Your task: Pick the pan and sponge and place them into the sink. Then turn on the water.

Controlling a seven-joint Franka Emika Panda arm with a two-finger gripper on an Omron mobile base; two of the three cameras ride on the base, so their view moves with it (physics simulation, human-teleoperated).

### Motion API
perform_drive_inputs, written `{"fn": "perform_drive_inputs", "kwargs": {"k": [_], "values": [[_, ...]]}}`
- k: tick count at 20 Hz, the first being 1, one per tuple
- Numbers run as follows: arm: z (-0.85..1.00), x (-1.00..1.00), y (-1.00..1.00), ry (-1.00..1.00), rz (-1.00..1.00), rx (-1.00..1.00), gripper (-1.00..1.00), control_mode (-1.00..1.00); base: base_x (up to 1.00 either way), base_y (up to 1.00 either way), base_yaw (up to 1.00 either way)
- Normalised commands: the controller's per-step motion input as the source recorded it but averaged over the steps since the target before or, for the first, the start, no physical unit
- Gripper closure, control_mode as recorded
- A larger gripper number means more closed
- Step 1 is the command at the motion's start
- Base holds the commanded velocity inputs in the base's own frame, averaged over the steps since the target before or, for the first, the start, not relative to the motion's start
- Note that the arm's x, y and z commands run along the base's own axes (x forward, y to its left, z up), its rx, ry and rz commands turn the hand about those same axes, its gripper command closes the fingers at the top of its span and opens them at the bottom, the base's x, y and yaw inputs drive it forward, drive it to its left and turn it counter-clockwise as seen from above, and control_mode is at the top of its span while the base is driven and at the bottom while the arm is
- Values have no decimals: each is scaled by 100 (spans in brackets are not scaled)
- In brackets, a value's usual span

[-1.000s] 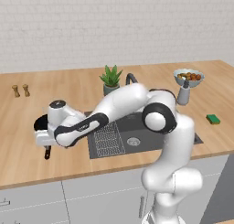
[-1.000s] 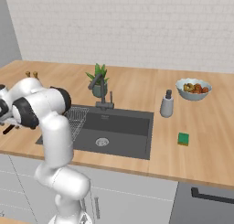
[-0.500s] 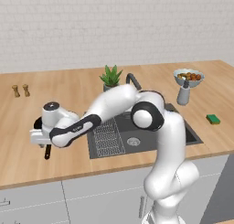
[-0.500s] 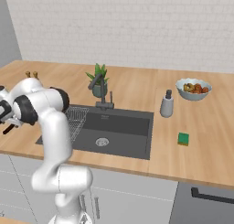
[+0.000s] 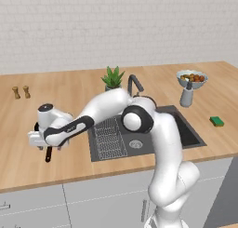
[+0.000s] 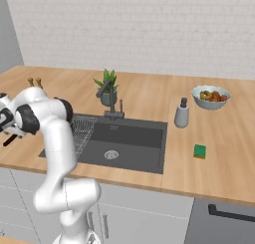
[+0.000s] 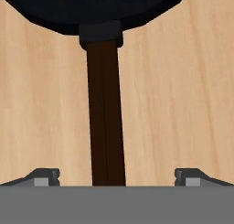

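Black pan (image 7: pixel 100 8) on the wooden counter (image 7: pixel 183 90) left of the sink (image 5: pixel 186 129), handle between wide-open gripper (image 7: pixel 116 175) tips, ungrasped (sponge (image 5: pixel 216 121) still right of sink, water off).

base pair behind, hand view close

A potted plant (image 5: pixel 113 78), fruit bowl (image 5: pixel 191 77), grey dispenser bottle (image 5: pixel 186 96) and two small shakers (image 5: pixel 21 92) stand well away from the jaws on the wooden counter (image 5: pixel 69 92).

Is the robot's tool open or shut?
Open. The tool has its tips wide apart, with the pan handle between them.
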Motion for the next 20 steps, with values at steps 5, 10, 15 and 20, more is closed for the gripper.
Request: {"fn": "perform_drive_inputs", "kwargs": {"k": [5,10,15,20], "values": [[-28,25,10,5,-4,-6,-100,-100,0,0,0],[-35,4,2,1,-3,-5,-100,-100,0,0,0],[-34,0,0,0,-8,0,100,-100,0,0,0],[-32,0,0,0,-10,0,100,-100,0,0,0]]}}
